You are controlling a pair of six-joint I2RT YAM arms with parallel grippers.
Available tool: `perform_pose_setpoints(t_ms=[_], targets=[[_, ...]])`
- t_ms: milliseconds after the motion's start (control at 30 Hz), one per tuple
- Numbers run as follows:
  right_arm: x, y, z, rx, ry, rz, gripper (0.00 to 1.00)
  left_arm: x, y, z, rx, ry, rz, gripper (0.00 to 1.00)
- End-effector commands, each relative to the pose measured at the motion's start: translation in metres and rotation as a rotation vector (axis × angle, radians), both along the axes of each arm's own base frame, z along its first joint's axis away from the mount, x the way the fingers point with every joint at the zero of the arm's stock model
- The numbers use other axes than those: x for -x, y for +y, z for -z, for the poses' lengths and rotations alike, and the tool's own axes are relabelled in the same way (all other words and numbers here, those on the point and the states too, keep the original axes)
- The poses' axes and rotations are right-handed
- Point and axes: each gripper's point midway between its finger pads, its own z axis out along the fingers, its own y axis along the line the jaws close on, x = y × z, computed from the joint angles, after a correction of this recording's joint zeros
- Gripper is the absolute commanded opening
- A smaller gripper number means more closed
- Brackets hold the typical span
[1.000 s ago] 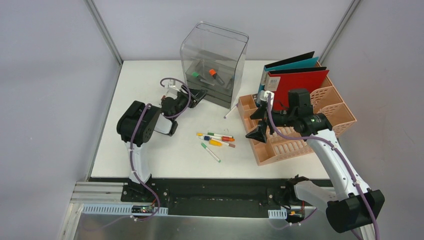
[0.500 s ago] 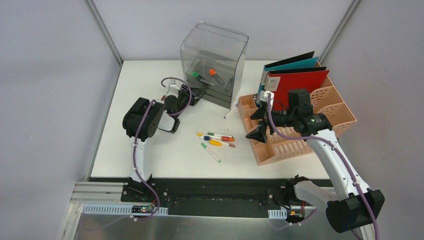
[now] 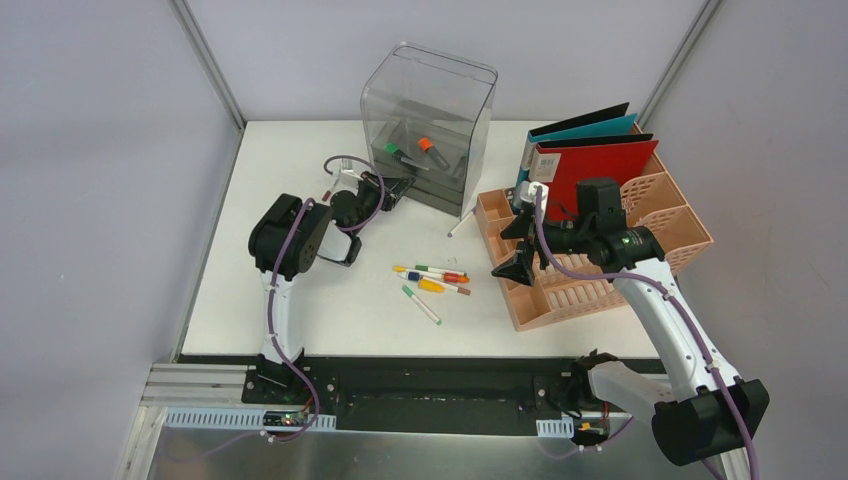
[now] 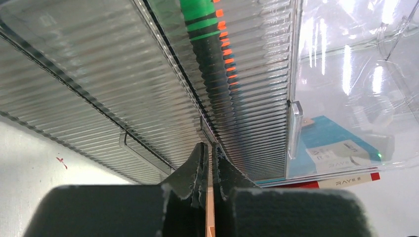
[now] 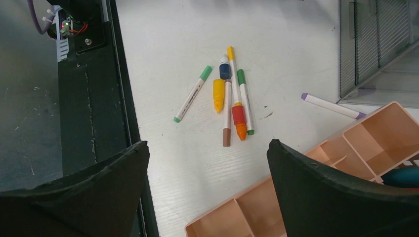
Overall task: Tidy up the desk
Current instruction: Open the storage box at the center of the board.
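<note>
The white desk point(image 3: 300, 300) holds a loose cluster of several markers point(image 3: 435, 278), a green-capped marker point(image 3: 421, 305) and a purple-tipped pen point(image 3: 460, 222). My left gripper point(image 3: 400, 190) is shut, and its tips press against the ribbed drawer front point(image 4: 99, 74) of the clear grey drawer box point(image 3: 430, 100) at a small handle lip. In the left wrist view the left gripper point(image 4: 211, 148) has its fingers almost together, and a green marker point(image 4: 207, 39) lies inside a drawer. My right gripper point(image 3: 515, 250) is open and empty above the peach rack's front left corner. In the right wrist view the right gripper point(image 5: 207, 148) looks down on the markers point(image 5: 230, 98).
The peach lattice rack point(image 3: 600, 290) stands at the right with red, teal and black folders point(image 3: 590, 160) upright in its back. The drawer box holds green and orange markers. Grey walls frame the desk, and its black front edge point(image 5: 104, 98) runs by the arm bases.
My left arm has pushed a little forward and right, bringing its gripper closer against the drawer box. The right arm and the markers have not moved.
</note>
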Motion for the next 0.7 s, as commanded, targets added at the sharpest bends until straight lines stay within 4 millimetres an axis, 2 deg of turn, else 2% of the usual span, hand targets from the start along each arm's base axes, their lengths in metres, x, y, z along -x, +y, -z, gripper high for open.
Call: perform_pose_setpoints(t_ms=[0,300,500,667], targets=[[0.004,0.0,-0.007,-0.022,-0.042,-0.027,0.92,0.0,0.005,-0.001,-0.002,-0.027,-0.029,0.0],[0.004,0.0,-0.006,-0.022,-0.04,-0.029,0.92,0.033,0.024,0.018,-0.062,0.019,-0.04,0.0],[0.004,0.001,-0.005,-0.024,-0.036,-0.031,0.92,0.048,0.027,0.017,-0.086,0.015,0.001,0.01],[0.003,0.0,-0.005,-0.025,-0.033,-0.029,0.92,0.043,0.016,-0.01,-0.056,-0.056,0.074,0.21]])
